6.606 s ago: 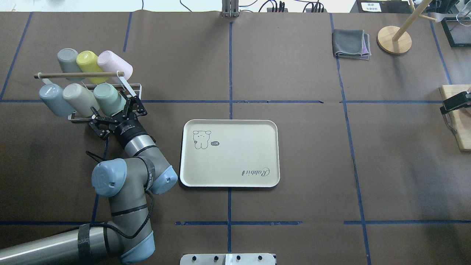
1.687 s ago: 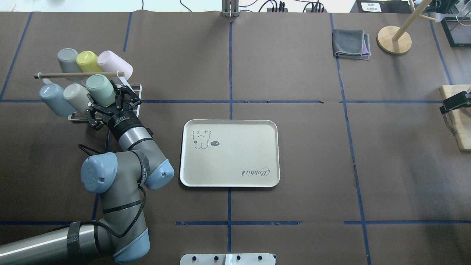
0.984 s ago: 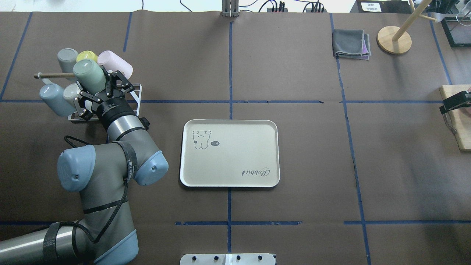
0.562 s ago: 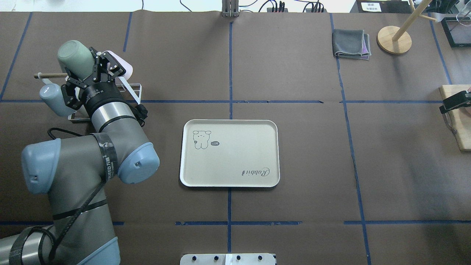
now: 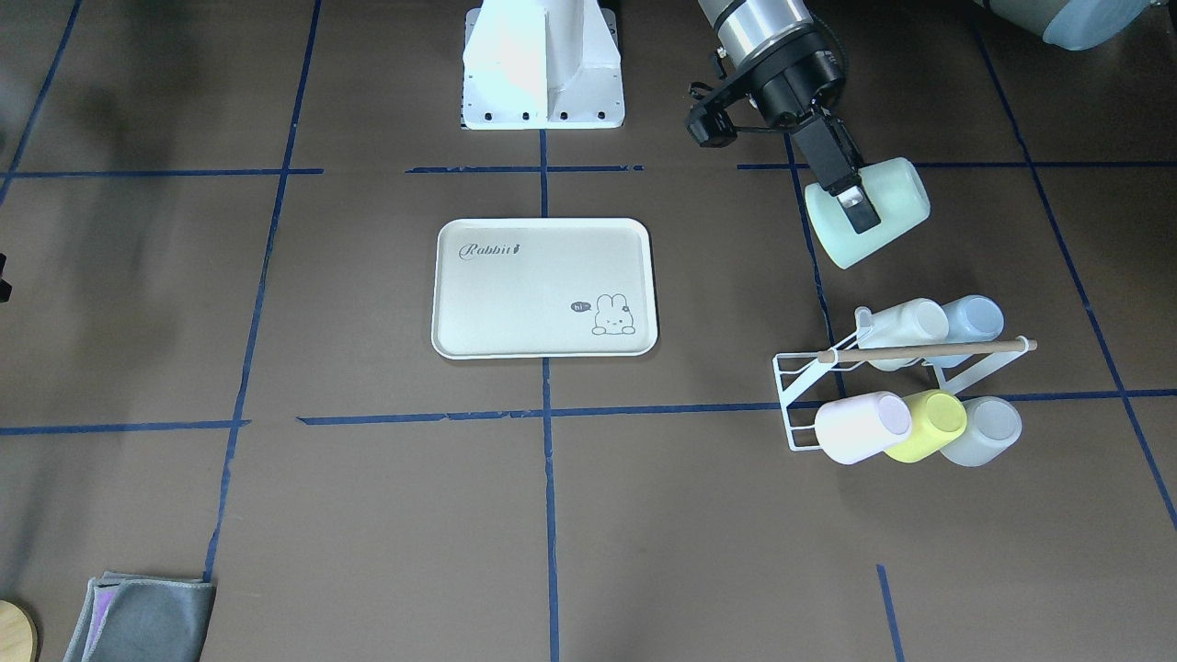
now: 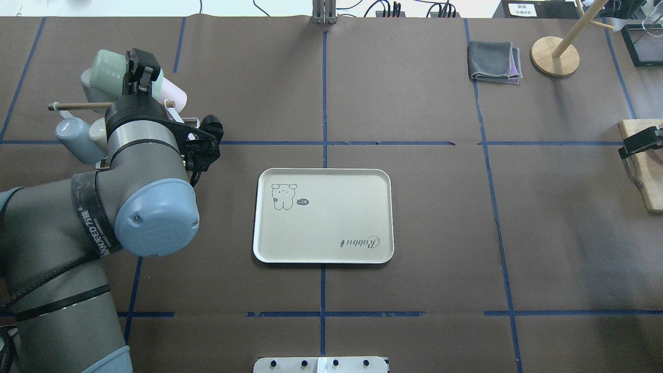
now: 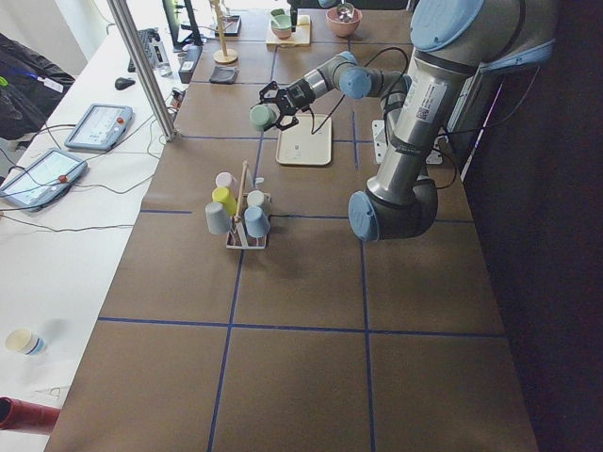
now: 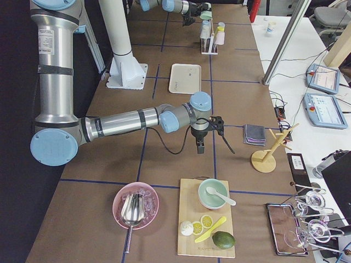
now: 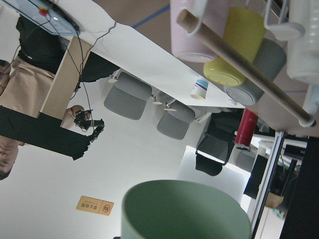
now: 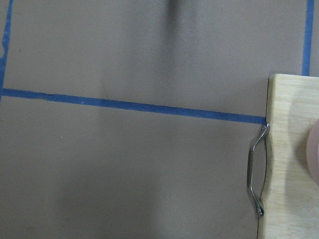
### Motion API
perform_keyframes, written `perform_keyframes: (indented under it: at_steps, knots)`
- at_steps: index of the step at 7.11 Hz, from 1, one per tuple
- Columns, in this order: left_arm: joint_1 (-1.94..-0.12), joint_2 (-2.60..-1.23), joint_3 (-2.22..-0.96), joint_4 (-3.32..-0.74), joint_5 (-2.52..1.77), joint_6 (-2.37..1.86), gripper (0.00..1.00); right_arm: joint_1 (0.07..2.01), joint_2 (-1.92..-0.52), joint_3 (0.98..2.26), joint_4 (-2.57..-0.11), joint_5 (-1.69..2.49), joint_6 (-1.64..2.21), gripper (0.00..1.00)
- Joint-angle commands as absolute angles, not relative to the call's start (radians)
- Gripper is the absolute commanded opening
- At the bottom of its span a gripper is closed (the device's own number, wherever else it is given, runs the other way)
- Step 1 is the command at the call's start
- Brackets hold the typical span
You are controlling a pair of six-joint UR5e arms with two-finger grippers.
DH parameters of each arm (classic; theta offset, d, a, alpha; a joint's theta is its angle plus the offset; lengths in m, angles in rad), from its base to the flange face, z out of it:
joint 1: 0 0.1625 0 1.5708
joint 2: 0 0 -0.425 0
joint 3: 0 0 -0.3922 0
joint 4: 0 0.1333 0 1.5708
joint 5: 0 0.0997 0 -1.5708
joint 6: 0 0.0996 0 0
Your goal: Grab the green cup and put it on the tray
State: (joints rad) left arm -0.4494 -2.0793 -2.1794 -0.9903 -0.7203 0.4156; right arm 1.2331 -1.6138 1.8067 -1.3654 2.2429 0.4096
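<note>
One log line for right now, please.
left fingers: shut on green cup | green cup: aloft, off rack | tray: bare | next: likely carry to tray

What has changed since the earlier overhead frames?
The left gripper, earlier at the green cup in the rack's front row, has lifted it off and swung it up; the cup now hangs tilted in the air, clamped. The tray, the five other cups and the right gripper have stayed put.

Open table [image 5: 726, 303] btw rack [image 5: 919, 350], tray [image 5: 542, 294]
</note>
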Motion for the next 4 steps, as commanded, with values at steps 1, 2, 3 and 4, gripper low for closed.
perform_keyframes:
  at_steps: [1, 2, 3, 4]
  knots:
    - [-0.446, -2.071, -2.181, -1.142, -0.854, 0.190, 0.62, 1.241, -1.614, 1.807, -1.364, 2.243, 0.410, 1.00]
    - [-0.445, -2.069, -2.178, -1.204, -0.908, 0.090, 0.62, 1.243, -1.614, 1.809, -1.364, 2.241, 0.410, 1.00]
    - [-0.445, -2.068, -2.171, -1.283, -0.943, -0.007, 0.59, 1.244, -1.614, 1.810, -1.364, 2.243, 0.410, 1.00]
    - [-0.443, -2.068, -2.171, -1.333, -0.987, -0.061, 0.50, 1.247, -1.614, 1.810, -1.364, 2.244, 0.410, 1.00]
